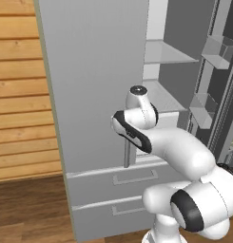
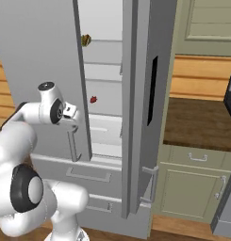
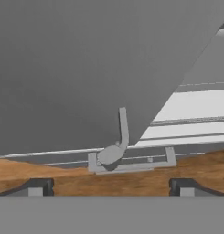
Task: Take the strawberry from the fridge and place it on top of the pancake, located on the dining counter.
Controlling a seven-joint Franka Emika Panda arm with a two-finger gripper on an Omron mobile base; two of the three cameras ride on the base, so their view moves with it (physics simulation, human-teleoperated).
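Note:
The fridge (image 1: 94, 85) stands right in front of me, its right door (image 2: 136, 108) swung wide open. The left door (image 2: 37, 47) is closed. Inside, on a white middle shelf, lies the tiny red strawberry (image 2: 93, 99). My gripper (image 2: 71, 123) hangs open in front of the left door, just above its vertical bar handle (image 2: 73, 143) and to the left of the berry. In the hand view the fingertips (image 3: 38, 186) stand wide apart with nothing between them, looking down along the door at the handle (image 3: 123, 130). The pancake is out of view.
A yellow-green and orange produce item (image 2: 86, 40) sits on an upper shelf. Two drawers (image 1: 132, 178) lie below the doors. Right of the fridge is a dark brown counter (image 2: 197, 122) on pale green cabinets; I cannot tell whether it is the dining counter. A wood-plank wall (image 1: 18, 95) is to the left.

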